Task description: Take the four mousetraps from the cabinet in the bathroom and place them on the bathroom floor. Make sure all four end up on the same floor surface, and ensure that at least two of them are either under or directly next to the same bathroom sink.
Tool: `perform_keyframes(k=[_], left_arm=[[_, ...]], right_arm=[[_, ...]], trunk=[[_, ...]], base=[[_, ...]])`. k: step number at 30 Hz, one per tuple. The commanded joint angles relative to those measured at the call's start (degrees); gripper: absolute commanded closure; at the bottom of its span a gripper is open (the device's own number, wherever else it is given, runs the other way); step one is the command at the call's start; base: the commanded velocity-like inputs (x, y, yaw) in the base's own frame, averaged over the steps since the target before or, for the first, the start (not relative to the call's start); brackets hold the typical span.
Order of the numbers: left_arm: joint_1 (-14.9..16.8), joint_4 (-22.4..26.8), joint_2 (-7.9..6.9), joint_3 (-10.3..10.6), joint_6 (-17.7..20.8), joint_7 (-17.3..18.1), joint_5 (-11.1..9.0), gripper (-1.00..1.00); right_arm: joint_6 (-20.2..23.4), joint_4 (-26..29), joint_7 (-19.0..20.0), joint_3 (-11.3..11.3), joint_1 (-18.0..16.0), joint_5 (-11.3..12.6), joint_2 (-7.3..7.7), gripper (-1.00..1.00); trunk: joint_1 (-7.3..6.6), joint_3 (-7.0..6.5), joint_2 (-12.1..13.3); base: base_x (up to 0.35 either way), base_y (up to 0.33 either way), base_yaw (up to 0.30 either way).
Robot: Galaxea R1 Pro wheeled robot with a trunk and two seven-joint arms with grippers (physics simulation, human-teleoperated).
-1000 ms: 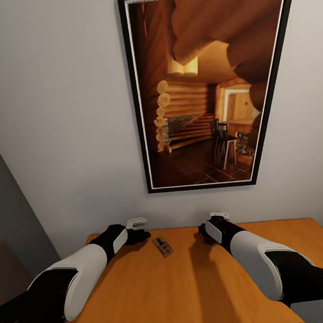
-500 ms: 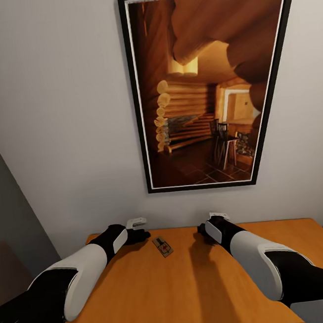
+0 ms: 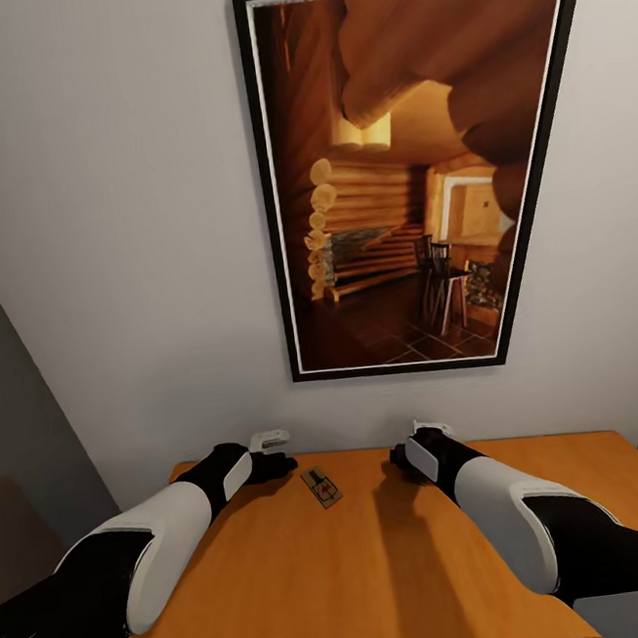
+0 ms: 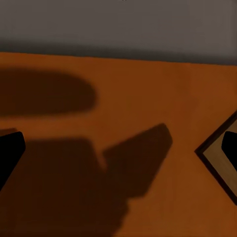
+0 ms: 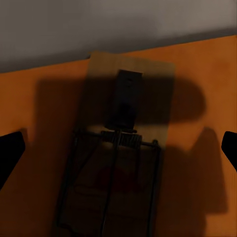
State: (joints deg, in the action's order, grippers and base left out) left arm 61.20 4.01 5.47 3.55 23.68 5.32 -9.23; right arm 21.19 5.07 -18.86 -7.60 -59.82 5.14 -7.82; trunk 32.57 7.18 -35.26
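On the flat top of the orange-brown cabinet (image 3: pixel 316 575), near the back wall, lies one mousetrap (image 3: pixel 321 487). My left gripper (image 3: pixel 281 464) hovers just left of it. In the left wrist view its jaws stand open (image 4: pixel 118 150), with a corner of that mousetrap (image 4: pixel 221 165) by one fingertip. My right gripper (image 3: pixel 401 462) hangs low over the cabinet top further right. The right wrist view shows it open (image 5: pixel 118 150) directly above a second mousetrap (image 5: pixel 118 173), a wooden board with a dark wire spring, which lies between the spread fingertips (image 5: pixel 10 153).
A large black-framed picture of a log cabin interior (image 3: pixel 412 172) hangs on the pale wall (image 3: pixel 113 232) right behind the cabinet. The cabinet top stretches bare towards me and to the right (image 3: pixel 590 467). A darker wall edge (image 3: pixel 14 410) stands at the left.
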Motion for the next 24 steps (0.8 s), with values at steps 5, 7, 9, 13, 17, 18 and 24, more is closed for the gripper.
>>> perform_keyframes(k=[5, 7, 9, 13, 17, 18, 24], left_arm=[[0.0, 0.1, -0.02, 0.4, 0.3, 0.0, -0.5, -1.0], [0.0, 0.1, -0.02, 0.4, 0.3, 0.0, -0.5, -1.0], [0.0, 0.1, -0.02, 0.4, 0.3, 0.0, -0.5, -1.0], [0.0, 0.1, -0.02, 0.4, 0.3, 0.0, -0.5, -1.0], [0.0, 0.1, -0.02, 0.4, 0.3, 0.0, -0.6, -1.0], [0.0, 0.1, -0.02, 0.4, 0.3, 0.0, -0.6, -1.0], [0.0, 0.1, -0.02, 0.4, 0.3, 0.0, -0.5, -1.0]], right_arm=[[0.2, 0.0, -0.3, -0.1, 0.0, 0.6, 0.07, -1.0], [0.2, 0.0, -0.3, -0.1, 0.0, 0.6, 0.1, -1.0], [0.2, 0.0, -0.3, -0.1, 0.0, 0.6, 0.13, -1.0], [0.2, 0.0, -0.3, -0.1, 0.0, 0.6, 0.13, -1.0], [0.2, -0.1, -0.3, -0.1, 0.0, 0.6, 0.12, -1.0], [0.2, -0.1, -0.3, -0.1, 0.0, 0.6, 0.13, -1.0], [0.2, -0.1, -0.3, -0.1, 0.0, 0.6, 0.09, -1.0]], trunk=[[0.02, 0.1, -0.1], [0.02, 0.1, -0.1], [0.02, 0.1, -0.1], [0.02, 0.1, -0.1], [0.02, 0.1, -0.1], [0.02, 0.1, -0.1], [0.02, 0.1, -0.1]], base=[[0.0, 0.0, 0.0], [0.0, 0.0, 0.0], [0.0, 0.0, 0.0], [0.0, 0.0, 0.0], [0.0, 0.0, 0.0], [0.0, 0.0, 0.0], [0.0, 0.0, 0.0]])
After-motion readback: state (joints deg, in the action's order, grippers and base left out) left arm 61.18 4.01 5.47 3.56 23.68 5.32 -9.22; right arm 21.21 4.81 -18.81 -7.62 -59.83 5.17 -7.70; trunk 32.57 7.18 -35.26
